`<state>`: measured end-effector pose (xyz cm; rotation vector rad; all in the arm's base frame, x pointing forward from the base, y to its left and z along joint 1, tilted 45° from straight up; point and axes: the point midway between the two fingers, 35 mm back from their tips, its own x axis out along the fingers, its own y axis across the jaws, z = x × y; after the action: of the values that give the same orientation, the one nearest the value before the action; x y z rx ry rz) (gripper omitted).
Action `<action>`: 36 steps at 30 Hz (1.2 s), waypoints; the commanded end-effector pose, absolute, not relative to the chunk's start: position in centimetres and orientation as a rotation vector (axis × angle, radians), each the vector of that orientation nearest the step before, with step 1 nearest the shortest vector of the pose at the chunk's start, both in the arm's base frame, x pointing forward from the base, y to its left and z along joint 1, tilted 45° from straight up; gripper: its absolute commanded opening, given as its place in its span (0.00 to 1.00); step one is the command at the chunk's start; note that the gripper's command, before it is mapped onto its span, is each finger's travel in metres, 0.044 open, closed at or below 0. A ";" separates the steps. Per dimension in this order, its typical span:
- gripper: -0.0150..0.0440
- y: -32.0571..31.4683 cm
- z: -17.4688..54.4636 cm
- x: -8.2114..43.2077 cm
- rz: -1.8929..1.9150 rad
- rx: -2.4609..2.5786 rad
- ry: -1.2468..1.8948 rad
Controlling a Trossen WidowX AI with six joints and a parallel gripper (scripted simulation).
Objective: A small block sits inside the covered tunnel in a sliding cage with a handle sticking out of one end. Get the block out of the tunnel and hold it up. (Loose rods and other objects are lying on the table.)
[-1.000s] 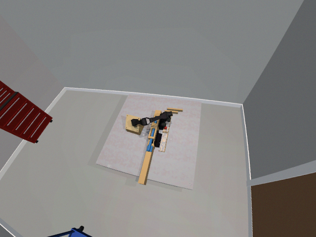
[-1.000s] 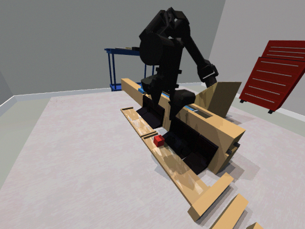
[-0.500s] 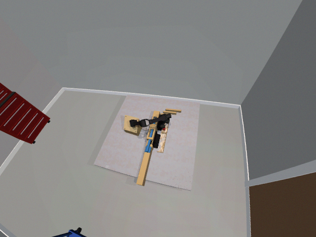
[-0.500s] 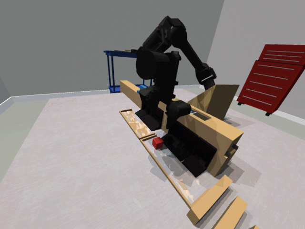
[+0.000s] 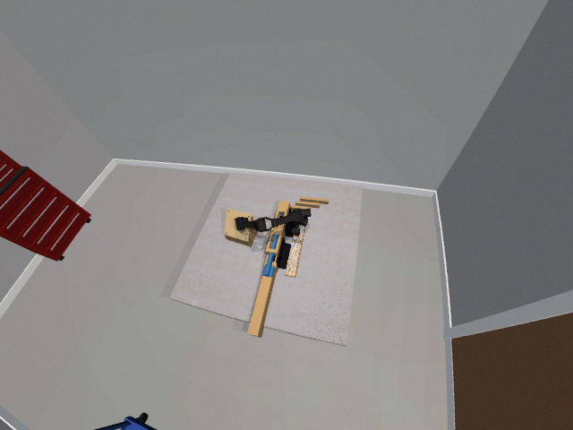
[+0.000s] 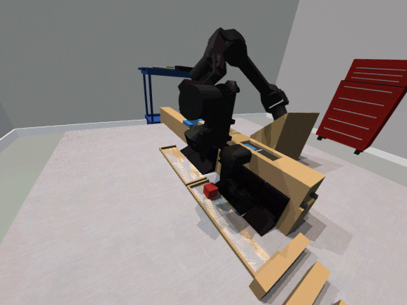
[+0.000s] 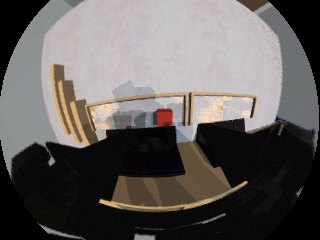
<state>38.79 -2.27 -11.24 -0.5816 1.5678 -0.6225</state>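
The small red block point(image 5: 296, 235) point(image 6: 210, 190) point(image 7: 164, 117) is outside the wooden tunnel point(image 5: 283, 206) point(image 6: 297, 173), over the far end of a flat rimmed panel point(image 6: 219, 230) point(image 7: 137, 98) beside it. My gripper point(image 5: 289, 238) point(image 6: 217, 177) point(image 7: 166, 130) is open and empty, low along the tunnel's side. Its wide black fingers stand apart, and the block is just beyond the left finger's edge in the wrist view. Blue parts point(image 5: 269, 264) point(image 6: 248, 146) show through the tunnel's openings. A long wooden bar point(image 5: 261, 305) point(image 6: 170, 114) extends from one end. The fingertips' exact contacts are hidden.
A second rimmed panel point(image 6: 173, 166) point(image 7: 222, 94) lies in line with the first. Several loose wooden rods point(image 5: 314, 200) point(image 6: 284, 262) point(image 7: 60, 95) lie past the tunnel's other end. The arm's base block point(image 5: 238, 227) is behind the tunnel.
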 end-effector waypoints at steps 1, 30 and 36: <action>1.00 -2.8 -11.8 38.6 -0.620 -0.591 1.572; 1.00 -6.3 -15.1 37.9 -0.624 -0.595 1.571; 1.00 -7.0 -15.8 37.7 -0.626 -0.596 1.571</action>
<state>37.97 -6.59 -15.36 -0.5861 1.5666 -0.6280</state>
